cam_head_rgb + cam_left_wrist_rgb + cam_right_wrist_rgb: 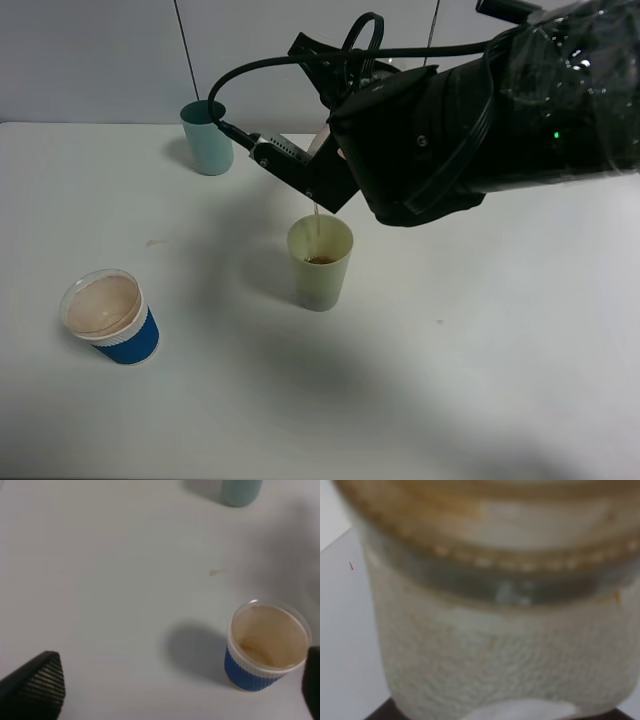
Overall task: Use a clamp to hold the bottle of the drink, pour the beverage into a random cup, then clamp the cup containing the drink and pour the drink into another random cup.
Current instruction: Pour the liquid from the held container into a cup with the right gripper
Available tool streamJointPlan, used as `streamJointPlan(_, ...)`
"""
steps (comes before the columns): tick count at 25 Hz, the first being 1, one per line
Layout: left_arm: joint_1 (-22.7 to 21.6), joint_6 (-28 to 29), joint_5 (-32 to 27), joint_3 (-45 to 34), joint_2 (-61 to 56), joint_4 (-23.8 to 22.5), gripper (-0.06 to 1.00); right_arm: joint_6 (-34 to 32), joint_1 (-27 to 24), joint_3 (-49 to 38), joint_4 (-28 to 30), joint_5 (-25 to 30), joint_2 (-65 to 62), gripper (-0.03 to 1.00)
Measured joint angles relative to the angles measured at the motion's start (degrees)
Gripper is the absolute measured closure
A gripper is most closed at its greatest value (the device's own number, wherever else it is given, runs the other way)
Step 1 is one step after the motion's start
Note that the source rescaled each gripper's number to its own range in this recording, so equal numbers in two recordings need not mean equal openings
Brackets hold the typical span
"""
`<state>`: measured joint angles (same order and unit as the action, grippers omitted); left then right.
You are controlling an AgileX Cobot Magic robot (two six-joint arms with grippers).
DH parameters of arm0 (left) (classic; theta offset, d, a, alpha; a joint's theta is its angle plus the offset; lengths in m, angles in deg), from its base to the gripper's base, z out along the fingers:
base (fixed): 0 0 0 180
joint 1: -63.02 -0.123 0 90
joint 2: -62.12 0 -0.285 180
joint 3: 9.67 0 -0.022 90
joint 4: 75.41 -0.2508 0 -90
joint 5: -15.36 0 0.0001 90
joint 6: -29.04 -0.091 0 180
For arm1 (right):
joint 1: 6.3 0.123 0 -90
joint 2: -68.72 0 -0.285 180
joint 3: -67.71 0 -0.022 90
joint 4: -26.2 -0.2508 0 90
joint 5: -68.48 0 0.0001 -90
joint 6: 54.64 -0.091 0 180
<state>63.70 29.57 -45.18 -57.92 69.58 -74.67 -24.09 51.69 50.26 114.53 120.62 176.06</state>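
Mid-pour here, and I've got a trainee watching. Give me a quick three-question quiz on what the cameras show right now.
1. True or false: the beverage is streaming into the yellow-green cup.
2. Which cup stands nearest the left gripper? A teal cup; B blue-sleeved cup; C yellow-green cup.
3. Fill in: the container filling the right wrist view is the ____.
Key: 1 true; 2 B; 3 bottle.

Blurred, the bottle overflows the right wrist view; from above the black arm mostly hides it. The far teal cup is cropped.
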Motion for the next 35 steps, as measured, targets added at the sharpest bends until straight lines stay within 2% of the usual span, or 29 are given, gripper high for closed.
streamJointPlan(24,0.00,0.00,0.00,0.00,0.00,0.00,0.07,-0.04,0.89,0.00,2.90,0.08,0.00,0.96)
streamJointPlan(35,0.00,0.00,0.00,0.00,0.00,0.00,0.07,-0.49,2.94,0.00,3.50,0.89,0.00,0.96)
